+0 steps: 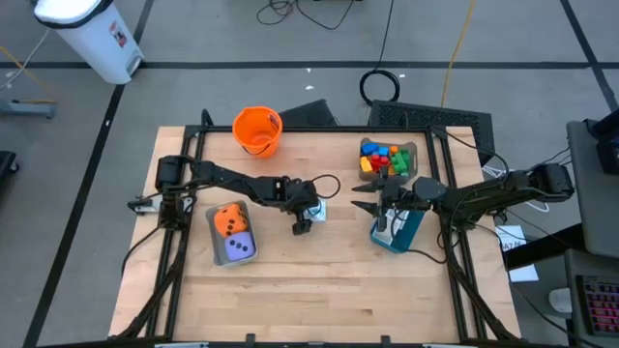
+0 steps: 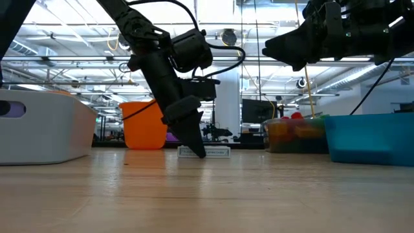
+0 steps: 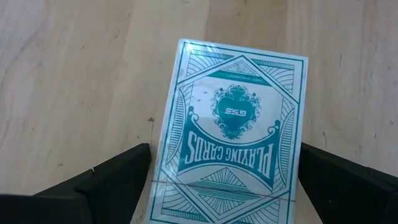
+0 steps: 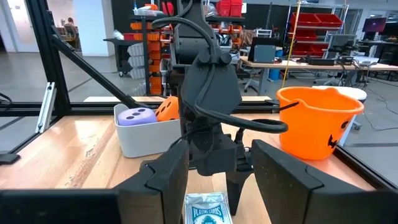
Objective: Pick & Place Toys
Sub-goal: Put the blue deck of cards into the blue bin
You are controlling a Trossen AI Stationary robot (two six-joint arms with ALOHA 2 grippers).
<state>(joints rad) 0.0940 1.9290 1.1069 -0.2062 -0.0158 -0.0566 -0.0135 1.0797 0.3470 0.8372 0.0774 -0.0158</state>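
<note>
A teal-and-white pack of playing cards (image 3: 233, 130) lies flat on the wooden table near its middle (image 1: 316, 209). My left gripper (image 3: 225, 149) is open and points down over the pack, one finger beside each long side, its tips at the table (image 2: 194, 145). My right gripper (image 1: 366, 201) is open and empty, raised above the table (image 2: 284, 52) to the right of the pack, facing it (image 4: 208, 213). An orange die (image 1: 229, 220) and a purple die (image 1: 239, 247) lie in a grey bin (image 1: 215, 242). Coloured blocks (image 1: 382, 158) fill a clear bin. My left gripper's fingers (image 3: 124, 177) stand along the pack's two long sides (image 3: 163, 162), coming from above with the pack flat on the table. I cannot tell whether they touch it.
An orange bucket (image 1: 257, 130) stands at the far edge. A teal bin (image 1: 401, 232) sits under the right arm. The grey bin is left of the pack. Bare wood lies toward the table's near edge (image 1: 309, 290). Black frame rails run along both sides.
</note>
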